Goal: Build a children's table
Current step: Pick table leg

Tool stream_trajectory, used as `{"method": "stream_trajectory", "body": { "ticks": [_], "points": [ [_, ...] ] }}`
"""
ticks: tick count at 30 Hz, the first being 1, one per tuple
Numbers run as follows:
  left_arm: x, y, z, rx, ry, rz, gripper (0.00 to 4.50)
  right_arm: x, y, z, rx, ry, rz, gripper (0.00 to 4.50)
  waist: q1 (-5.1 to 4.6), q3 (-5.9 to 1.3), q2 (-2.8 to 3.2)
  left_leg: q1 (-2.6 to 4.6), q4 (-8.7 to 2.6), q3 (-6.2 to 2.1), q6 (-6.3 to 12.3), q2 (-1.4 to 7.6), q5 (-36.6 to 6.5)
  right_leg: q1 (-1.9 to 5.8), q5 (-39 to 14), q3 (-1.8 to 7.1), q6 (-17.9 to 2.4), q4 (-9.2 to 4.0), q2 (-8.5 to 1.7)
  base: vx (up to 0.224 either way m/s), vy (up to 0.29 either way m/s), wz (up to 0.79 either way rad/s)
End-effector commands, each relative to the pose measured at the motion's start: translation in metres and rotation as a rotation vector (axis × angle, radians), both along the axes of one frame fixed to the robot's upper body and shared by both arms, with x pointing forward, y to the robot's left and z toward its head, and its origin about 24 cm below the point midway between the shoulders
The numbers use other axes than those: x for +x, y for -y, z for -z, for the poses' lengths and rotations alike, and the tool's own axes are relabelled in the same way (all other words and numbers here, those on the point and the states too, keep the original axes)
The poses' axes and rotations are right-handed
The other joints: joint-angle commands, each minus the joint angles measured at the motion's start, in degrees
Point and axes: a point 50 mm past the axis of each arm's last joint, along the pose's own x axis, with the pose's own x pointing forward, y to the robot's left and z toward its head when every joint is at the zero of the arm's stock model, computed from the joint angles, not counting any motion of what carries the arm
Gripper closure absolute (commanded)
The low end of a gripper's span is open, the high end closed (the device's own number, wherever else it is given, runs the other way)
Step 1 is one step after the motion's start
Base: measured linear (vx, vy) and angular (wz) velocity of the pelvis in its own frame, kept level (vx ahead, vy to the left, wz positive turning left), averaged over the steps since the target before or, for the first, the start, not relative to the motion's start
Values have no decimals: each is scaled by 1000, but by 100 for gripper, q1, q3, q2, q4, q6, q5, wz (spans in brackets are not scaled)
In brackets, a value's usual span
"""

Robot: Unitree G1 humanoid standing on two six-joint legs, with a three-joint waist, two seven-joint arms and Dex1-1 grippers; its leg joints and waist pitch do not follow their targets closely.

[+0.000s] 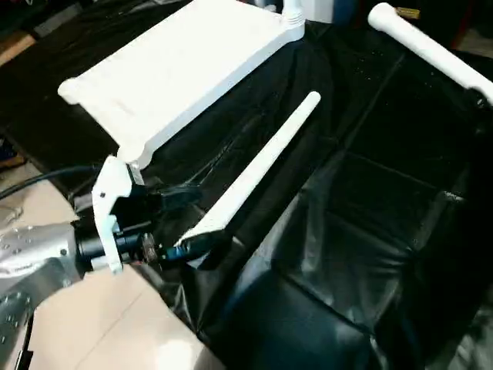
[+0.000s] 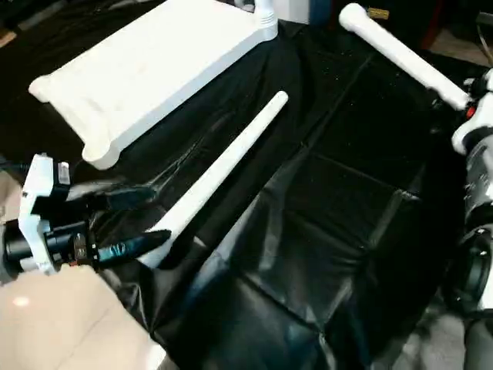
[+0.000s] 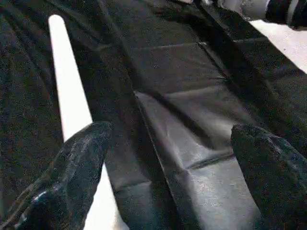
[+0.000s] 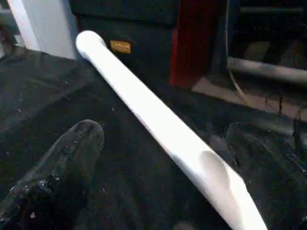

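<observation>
White plastic rectangular tabletop point(image 1: 181, 65) lies at far left of black sheet point(image 1: 370, 231). L gripper point(image 1: 185, 223), fingers apart, above wide end of long white tapered leg point(image 1: 258, 166). R gripper point(image 4: 163, 167), fingers apart, around second white leg point(image 2: 400, 54).

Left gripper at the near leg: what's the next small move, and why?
Probably lower the open left gripper around the near leg. Its fingers stand open at the leg's thick end, which lies loose on the black sheet, apart from the table top. One finger crosses above the leg, not yet down beside it.
</observation>
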Motion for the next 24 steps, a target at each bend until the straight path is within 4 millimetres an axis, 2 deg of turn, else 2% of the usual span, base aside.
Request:
{"method": "stream_trajectory", "body": {
  "ticks": [1,5,6,7,12,16,17,24],
  "points": [
    [-4,-3,-1,1,5,-23,0,0,0,-14,-20,34,-30,5,19,-491,-344,163,-301,-218,1446,502,-5,370,-1440,322,-1384,-417,-573,0,0,0],
    [-4,-3,1,3,6,-34,0,0,2,-14,-63,-9,-10,5,30,-490,-340,157,-277,-227,1554,497,245,365,-1147,311,-1422,-376,-558,0,0,0],
    [-2,-4,1,6,6,-39,0,1,5,-9,-144,-92,52,5,30,-473,-321,153,-278,-238,1576,494,371,349,-1057,303,-1442,-369,-539,0,0,0],
    [-2,-4,1,8,7,-41,0,1,6,-8,-184,-131,86,5,32,-475,-335,157,-265,-232,1602,480,458,357,-937,304,-1479,-359,-538,0,0,0],
    [0,-7,0,17,4,-43,0,0,13,-7,-241,-203,177,5,62,-446,-299,153,-267,-228,1560,479,403,374,-893,309,-1494,-353,-556,0,0,0],
    [1,-9,-1,23,-1,-38,0,-1,14,-7,-279,-249,181,5,65,-426,-291,158,-283,-233,1459,491,230,384,-906,305,-1524,-355,-557,0,0,0],
    [1,-10,-2,24,-2,-37,0,0,14,-7,-283,-254,182,5,68,-431,-272,167,-283,-232,1442,499,207,384,-882,309,-1541,-351,-562,0,0,0],
    [3,-12,-4,30,-3,-30,0,-1,16,-8,-283,-300,173,5,65,-445,-279,154,-269,-225,1420,490,217,415,-610,311,-1640,-318,-570,0,0,0]
  ]
}}
